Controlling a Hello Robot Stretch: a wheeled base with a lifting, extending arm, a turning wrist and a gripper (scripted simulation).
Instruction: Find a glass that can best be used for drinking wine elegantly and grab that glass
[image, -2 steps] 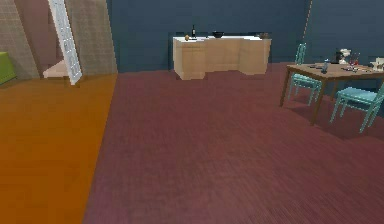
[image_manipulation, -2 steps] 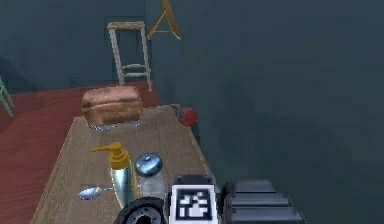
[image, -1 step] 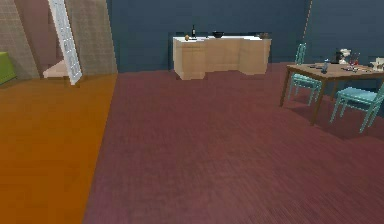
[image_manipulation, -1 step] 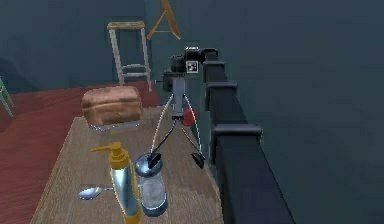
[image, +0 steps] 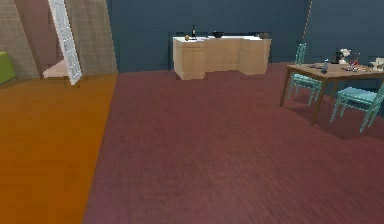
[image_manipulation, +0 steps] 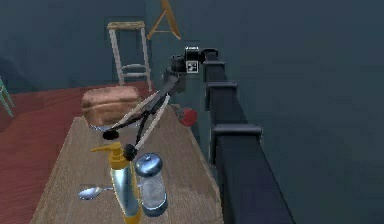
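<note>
Centre frame: the gripper (image_manipulation: 125, 135) is shown against a wooden table (image_manipulation: 75, 150); its hold cannot be told, nor where the wine glass (judged light, brittle, best gripped by the stem) stands.

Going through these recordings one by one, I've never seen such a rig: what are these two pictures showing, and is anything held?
This is a wheeled robot with one extending arm and a two-finger gripper, in a simulated house. The forward view looks ahead from the robot: a wooden counter, and a dining table with teal chairs at the view's right. The arm side view looks out to where the arm reaches: the dark arm stretches over a wooden table, the gripper at its end. On that table are a bread loaf, a red round thing, a yellow pump bottle, a shaker and a spoon. Things lie behind the gripper, so I cannot tell whether it holds anything.
</note>
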